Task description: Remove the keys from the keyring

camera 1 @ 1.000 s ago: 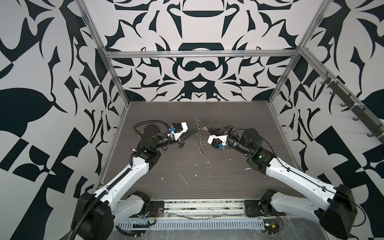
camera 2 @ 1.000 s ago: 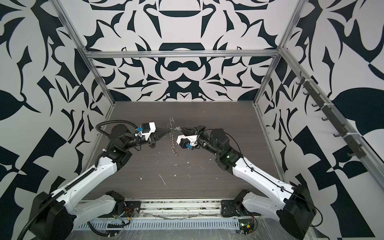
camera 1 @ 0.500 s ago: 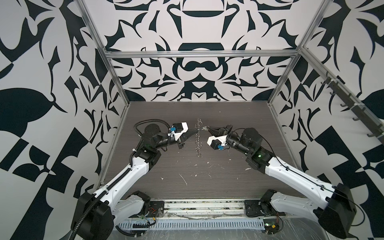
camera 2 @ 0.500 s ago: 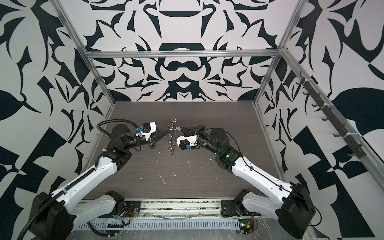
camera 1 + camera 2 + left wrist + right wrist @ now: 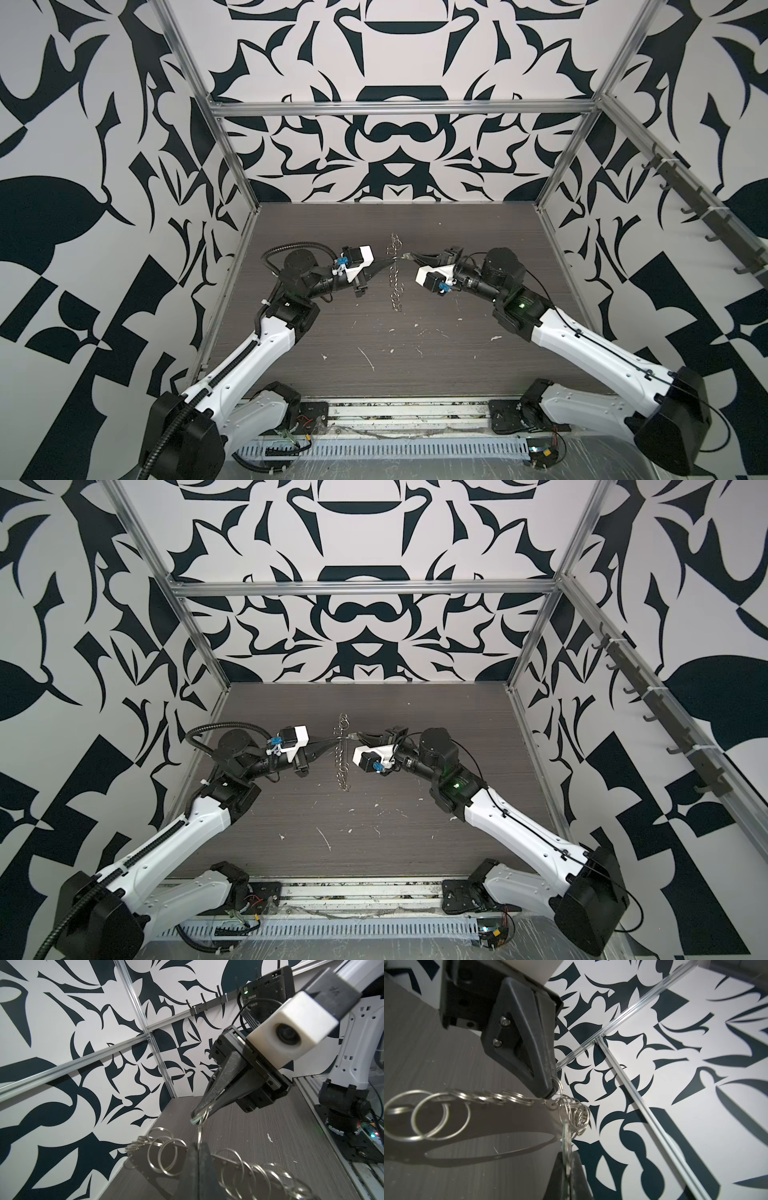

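Two arms, each with one pincer: left pincer [image 5: 388, 261], right pincer [image 5: 410, 256]. One keyring [image 5: 395, 276]. Its small split rings [image 5: 169, 1154] overlap too much for a sure count, perhaps a dozen or more. One pale tag [image 5: 565, 1147]. One table [image 5: 457, 374].

Both top views looking down from high over the near edge, framing the whole table [image 5: 374, 353] almost identically, left wrist camera facing the right gripper [image 5: 196, 1120] closely, right wrist camera facing the left gripper [image 5: 550, 1093], both sharing the keyring [image 5: 508, 1098].
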